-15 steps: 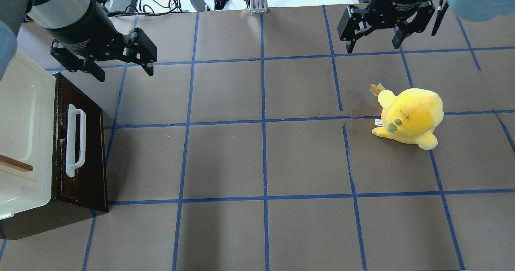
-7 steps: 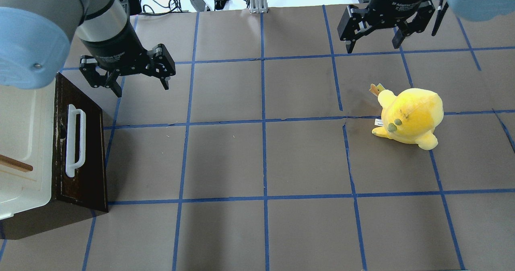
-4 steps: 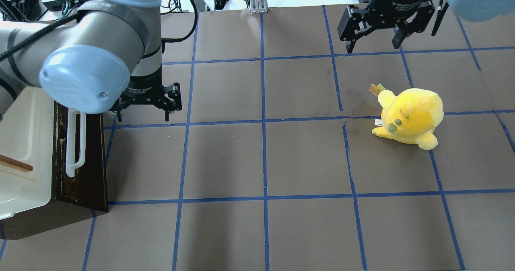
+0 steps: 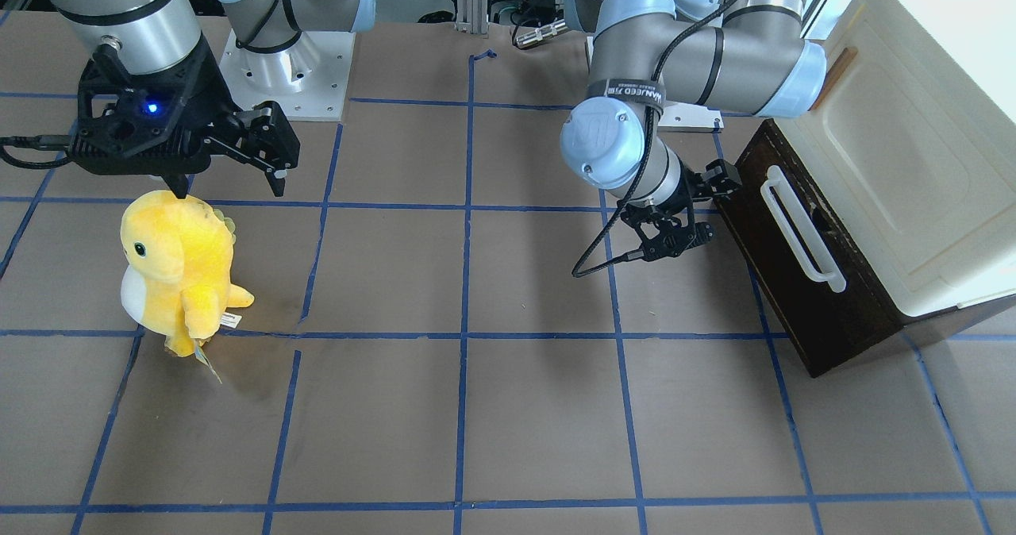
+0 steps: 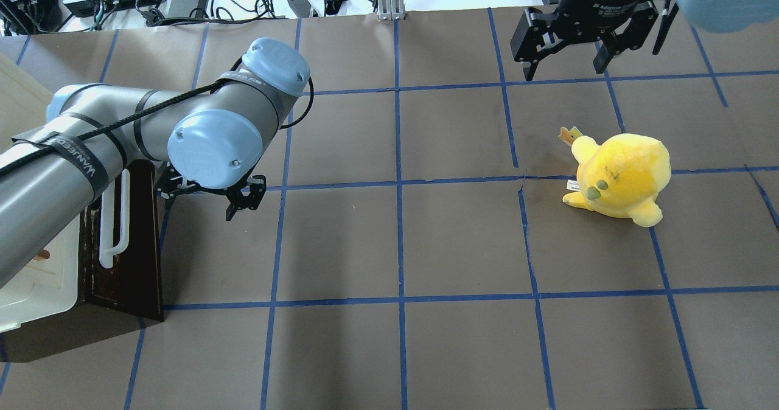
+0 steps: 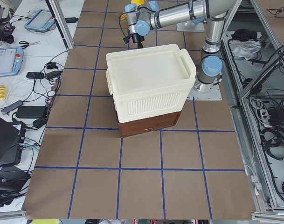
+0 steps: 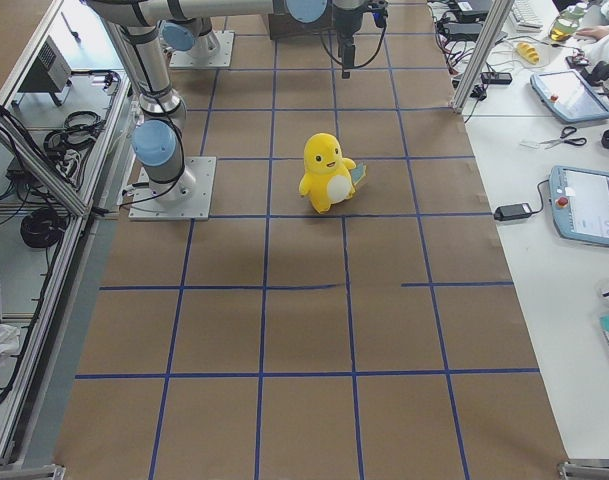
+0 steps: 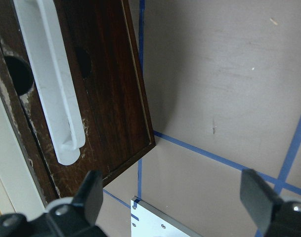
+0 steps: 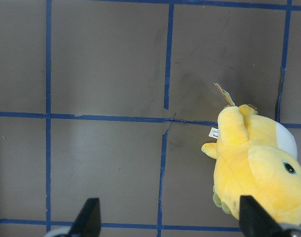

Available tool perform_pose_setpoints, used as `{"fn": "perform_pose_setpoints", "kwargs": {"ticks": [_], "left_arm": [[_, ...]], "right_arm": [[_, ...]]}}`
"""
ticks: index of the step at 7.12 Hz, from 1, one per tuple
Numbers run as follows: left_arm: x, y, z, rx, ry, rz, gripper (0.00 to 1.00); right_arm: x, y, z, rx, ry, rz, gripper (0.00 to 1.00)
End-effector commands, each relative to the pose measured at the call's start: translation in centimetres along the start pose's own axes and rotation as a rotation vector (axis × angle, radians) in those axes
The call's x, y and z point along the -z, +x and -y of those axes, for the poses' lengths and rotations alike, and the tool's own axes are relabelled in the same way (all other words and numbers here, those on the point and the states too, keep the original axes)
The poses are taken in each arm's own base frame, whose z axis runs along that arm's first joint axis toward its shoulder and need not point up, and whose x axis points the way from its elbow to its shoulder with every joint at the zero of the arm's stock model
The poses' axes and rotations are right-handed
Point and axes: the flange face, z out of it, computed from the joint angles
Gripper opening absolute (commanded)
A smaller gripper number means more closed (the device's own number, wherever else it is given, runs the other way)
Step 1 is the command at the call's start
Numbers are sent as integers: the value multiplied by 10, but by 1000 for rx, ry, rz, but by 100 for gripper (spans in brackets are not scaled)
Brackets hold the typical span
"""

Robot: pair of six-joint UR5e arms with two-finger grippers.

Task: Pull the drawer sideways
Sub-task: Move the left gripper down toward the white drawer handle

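Dark-brown drawer (image 5: 131, 264) sits at the surface's (image 5: 462, 239) left edge, under a cream cabinet (image 5: 24, 294). Left tool (image 5: 201, 204) open, just beside the white handle (image 5: 114, 221), not touching. Right tool (image 5: 563, 64) open, far right, near yellow toy (image 5: 621, 179).

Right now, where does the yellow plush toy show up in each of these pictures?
Exterior front-facing: yellow plush toy, left side.
Overhead exterior: toy, right side.
Exterior left: toy, partly visible at the top edge.
Exterior right: toy, upper middle.
Left wrist-mounted: not in it.
Right wrist-mounted: toy, lower right corner.
Shared landmark: the torn blue tape crossing beside the toy.
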Motion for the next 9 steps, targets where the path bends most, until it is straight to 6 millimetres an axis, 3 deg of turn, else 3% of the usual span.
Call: {"fn": "perform_pose_setpoints", "kwargs": {"ticks": [1,3,5,9], "left_arm": [[-32,24,16,30,-20,148,100],[-58,31,20,-64,0,351,100],[-64,25,22,-118,1,434,100],[-89,-7,41,-101,-27,490,100]], "right_arm": [[0,0,0,0,0,0,100],[0,0,0,0,0,0,100],[0,0,0,0,0,0,100],[0,0,0,0,0,0,100]]}}
